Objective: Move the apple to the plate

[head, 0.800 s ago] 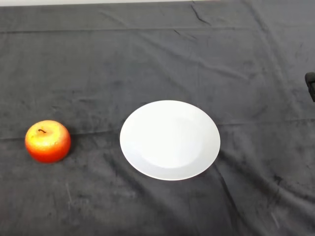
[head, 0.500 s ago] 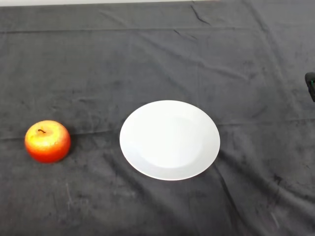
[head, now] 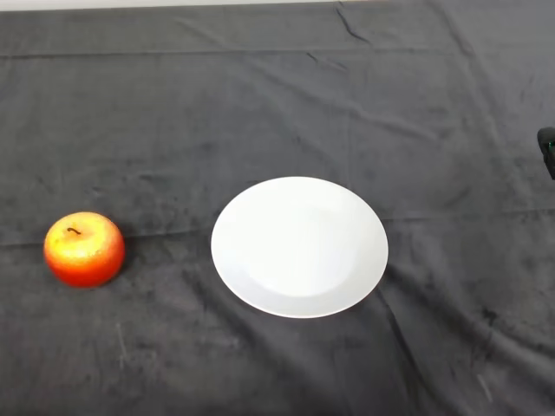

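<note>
A red and orange apple (head: 84,249) with a short dark stem stands upright on the dark cloth at the left of the head view. A round white plate (head: 299,247) lies flat near the middle of the table, to the right of the apple and apart from it by a stretch of cloth. Nothing lies on the plate.
The dark cloth (head: 277,104) covers the whole table and has a few creases. A small black object (head: 547,147) pokes in at the right edge. A pale strip shows along the table's far edge.
</note>
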You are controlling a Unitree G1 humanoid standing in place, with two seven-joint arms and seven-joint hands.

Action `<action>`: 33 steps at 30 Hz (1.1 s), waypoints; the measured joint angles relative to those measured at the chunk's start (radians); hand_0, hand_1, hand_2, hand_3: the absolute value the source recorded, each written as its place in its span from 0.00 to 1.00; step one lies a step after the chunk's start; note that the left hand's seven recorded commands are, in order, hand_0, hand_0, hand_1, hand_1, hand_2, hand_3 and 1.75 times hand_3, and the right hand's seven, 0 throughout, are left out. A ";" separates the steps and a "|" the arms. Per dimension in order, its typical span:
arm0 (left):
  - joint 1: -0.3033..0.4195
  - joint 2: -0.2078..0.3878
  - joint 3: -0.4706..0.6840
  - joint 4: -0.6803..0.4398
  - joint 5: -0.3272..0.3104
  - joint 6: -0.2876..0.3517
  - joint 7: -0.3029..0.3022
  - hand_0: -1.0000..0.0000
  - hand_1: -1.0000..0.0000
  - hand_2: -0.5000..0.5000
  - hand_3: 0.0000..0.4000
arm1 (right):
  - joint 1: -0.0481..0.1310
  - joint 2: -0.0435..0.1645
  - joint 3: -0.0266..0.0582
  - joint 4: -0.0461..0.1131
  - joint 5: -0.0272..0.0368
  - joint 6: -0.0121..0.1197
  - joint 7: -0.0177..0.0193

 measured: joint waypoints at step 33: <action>-0.044 0.008 -0.071 0.002 0.060 -0.083 -0.330 1.00 1.00 0.50 0.00 | 0.000 0.000 -0.0003 0.000 0.0000 0.000 0.0000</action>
